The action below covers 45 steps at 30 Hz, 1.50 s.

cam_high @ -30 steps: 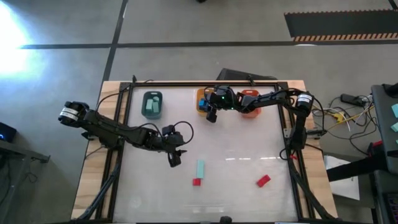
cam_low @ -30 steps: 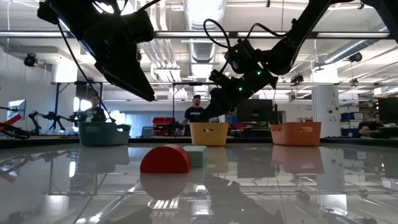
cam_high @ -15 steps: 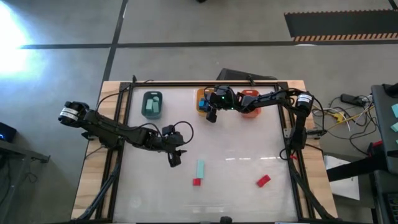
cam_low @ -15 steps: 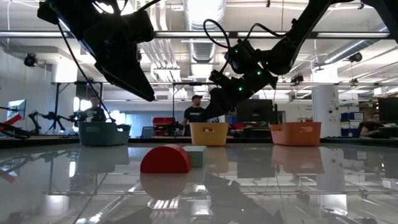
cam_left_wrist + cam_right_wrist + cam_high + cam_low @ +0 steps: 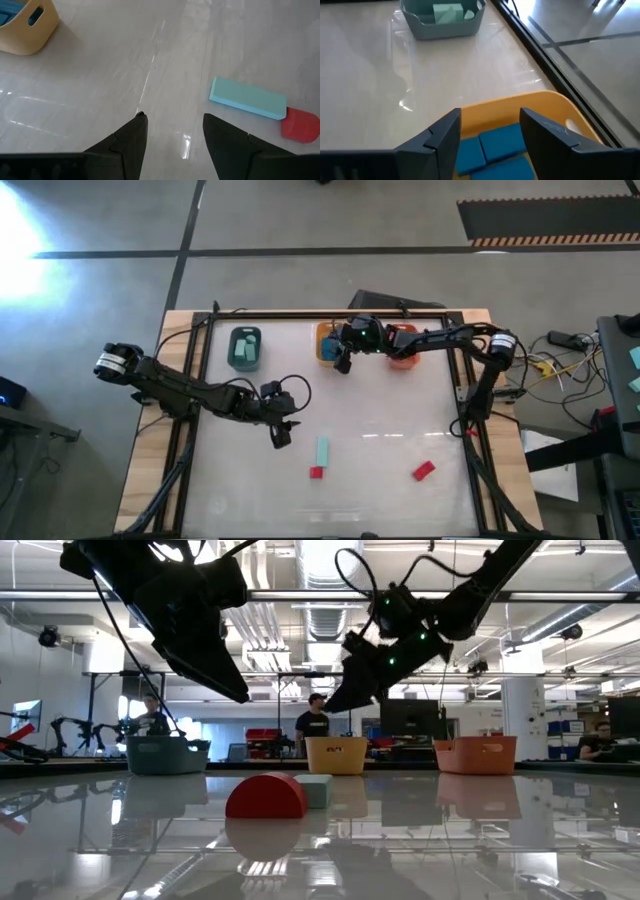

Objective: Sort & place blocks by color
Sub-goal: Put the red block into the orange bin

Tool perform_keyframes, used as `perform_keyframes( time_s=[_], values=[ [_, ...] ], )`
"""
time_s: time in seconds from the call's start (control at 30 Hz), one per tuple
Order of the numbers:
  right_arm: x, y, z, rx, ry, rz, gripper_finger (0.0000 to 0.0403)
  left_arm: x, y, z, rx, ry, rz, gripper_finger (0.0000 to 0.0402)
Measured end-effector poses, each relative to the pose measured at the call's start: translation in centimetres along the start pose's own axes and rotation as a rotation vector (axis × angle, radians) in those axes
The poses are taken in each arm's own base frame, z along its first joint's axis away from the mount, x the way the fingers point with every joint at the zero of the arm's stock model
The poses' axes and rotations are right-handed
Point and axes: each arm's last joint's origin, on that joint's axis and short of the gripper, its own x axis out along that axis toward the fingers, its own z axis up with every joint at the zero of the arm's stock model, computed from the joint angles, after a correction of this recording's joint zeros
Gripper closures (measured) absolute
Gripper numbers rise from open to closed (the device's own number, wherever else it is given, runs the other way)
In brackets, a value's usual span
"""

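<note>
R gripper hangs over the yellow tray, fingers apart w/ nothing in them; blue blocks lie in the tray right below the fingertips. L gripper hovers above bare tabletop, fingers apart, empty. Mint bar sits near, just beyond and to one side of its fingertips, a red block touching the bar's far end.

Progress, my read: over halfway. Mint pieces are in the teal tray; orange-red tray mostly hidden by the arm. Left: mint bar, 2 reds, incl. another red block well apart. Nothing blocks the L fingers' path to the bar.
</note>
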Motion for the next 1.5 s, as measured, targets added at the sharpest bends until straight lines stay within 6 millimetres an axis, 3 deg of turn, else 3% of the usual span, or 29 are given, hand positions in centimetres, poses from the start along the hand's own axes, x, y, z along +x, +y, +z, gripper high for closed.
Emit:
perform_keyframes(
  time_s=[0.13, 0.27, 0.43, 0.67, 0.83, 1.03, 1.23, 1.5],
  values=[
    [-2.2, 0.6, 1.5, 0.047, 0.011, 0.017, 0.0217, 0.0, 0.0, 0.0, -0.002, 0.000, 0.000, 0.0226],
    [-4.5, 2.7, 2.7, 0.067, 0.042, 0.101, 0.0226, 0.0, 0.0, 0.0, -0.027, 0.000, 0.000, 0.0226],
    [-6.9, 6.9, 3.7, 0.051, 0.075, 0.230, 0.0239, -0.1, -0.2, -0.1, -0.022, 0.000, -0.006, 0.0226],
    [-9.0, 13.9, 3.1, 0.013, 0.163, 0.414, 0.0248, -0.2, -0.6, -0.2, -0.036, -0.002, -0.021, 0.0226],
    [-10.3, 17.7, 1.7, 0.090, 0.307, 0.486, 0.0248, -0.2, -0.7, -0.2, -0.040, -0.001, -0.022, 0.0226],
    [-12.8, 20.2, -1.7, 0.227, 0.696, 0.412, 0.0248, -0.2, -0.7, -0.2, -0.061, 0.001, -0.022, 0.0226],
    [-17.3, 21.8, -5.3, -0.041, 1.074, 0.360, 0.0248, -0.2, -0.7, -0.2, -0.061, 0.001, -0.022, 0.0226],
    [-20.8, 25.1, -7.1, -0.212, 1.109, 0.402, 0.0248, -0.2, -0.7, -0.2, -0.060, 0.001, -0.021, 0.0226]
  ],
)
